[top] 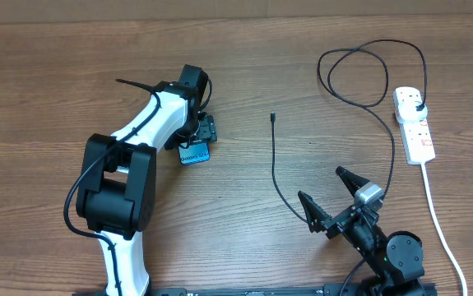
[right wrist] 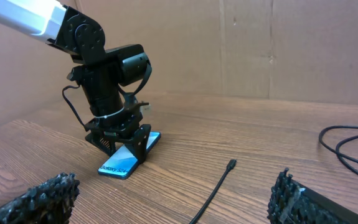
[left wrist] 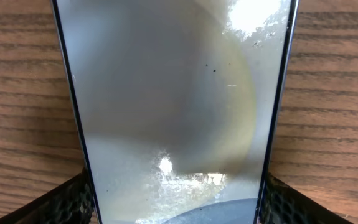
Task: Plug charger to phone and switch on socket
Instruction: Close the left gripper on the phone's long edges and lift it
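Note:
The phone [top: 193, 154] lies flat on the wooden table, its pale screen [left wrist: 179, 93] filling the left wrist view. My left gripper [top: 197, 141] stands over it, one finger [left wrist: 73, 199] at each long edge. I cannot make out whether the pads touch its rim. The charger is a thin black cable [top: 275, 173] whose small connector tip [top: 273, 117] lies free mid-table. Its far end loops to a black plug [top: 417, 105] in the white socket [top: 417, 136] at the right. My right gripper [top: 320, 183] is open and empty near the cable, well short of the tip [right wrist: 231, 165].
The socket's thick white cord [top: 433, 205] runs down the right side to the front edge. The black cable forms a wide loop [top: 359, 74] at the back right. A cardboard wall [right wrist: 259, 43] stands behind the table.

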You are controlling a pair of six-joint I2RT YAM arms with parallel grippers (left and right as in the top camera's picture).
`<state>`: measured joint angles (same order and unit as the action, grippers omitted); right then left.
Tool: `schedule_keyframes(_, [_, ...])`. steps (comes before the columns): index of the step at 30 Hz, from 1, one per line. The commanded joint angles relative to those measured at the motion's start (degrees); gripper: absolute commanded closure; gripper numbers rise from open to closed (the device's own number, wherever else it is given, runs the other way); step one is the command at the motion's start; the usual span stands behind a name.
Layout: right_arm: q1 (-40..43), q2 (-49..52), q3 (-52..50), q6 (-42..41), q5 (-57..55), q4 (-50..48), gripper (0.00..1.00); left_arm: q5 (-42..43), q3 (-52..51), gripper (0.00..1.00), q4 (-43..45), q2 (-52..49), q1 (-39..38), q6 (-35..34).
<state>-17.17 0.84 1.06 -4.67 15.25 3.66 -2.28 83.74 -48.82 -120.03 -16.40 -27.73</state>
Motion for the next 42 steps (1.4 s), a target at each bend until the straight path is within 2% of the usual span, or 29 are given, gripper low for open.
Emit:
schedule_keyframes(1, [0.42,-0.68,-0.61,-0.02,0.28,-0.42,0.0,2.34,0.28,0.19,-0.22,-2.16,-0.17,-2.34])
schedule_keyframes(23, [0.42,-0.68,-0.61,-0.02,0.28,-0.42,0.0,5.6,0.44,0.33,-0.44,-2.14,-0.11,-3.65])
schedule_keyframes(27, [0.42,-0.68,-0.61,-0.02,0.28,-0.42,0.0,7.32,1.27,0.4,-1.11,-2.12,-0.11,-4.48])
schedule_keyframes(32, [0.42,-0.68,-0.61,-0.02,0.28,-0.42,0.0,8.83,4.96,0.42,-5.18,-2.12,0.0,-5.33])
schedule_keyframes(36, [0.42,-0.68,-0.61,-0.02,0.28,-0.42,0.0,9.66,10.64,0.48,-10.58,-2.12,0.0,-5.33])
schedule_keyframes(42, [0.42,-0.68,-0.61,-0.02,0.28,-0.42,0.0,11.19,19.41,0.5,-19.12,-2.12,0.0,-5.31])
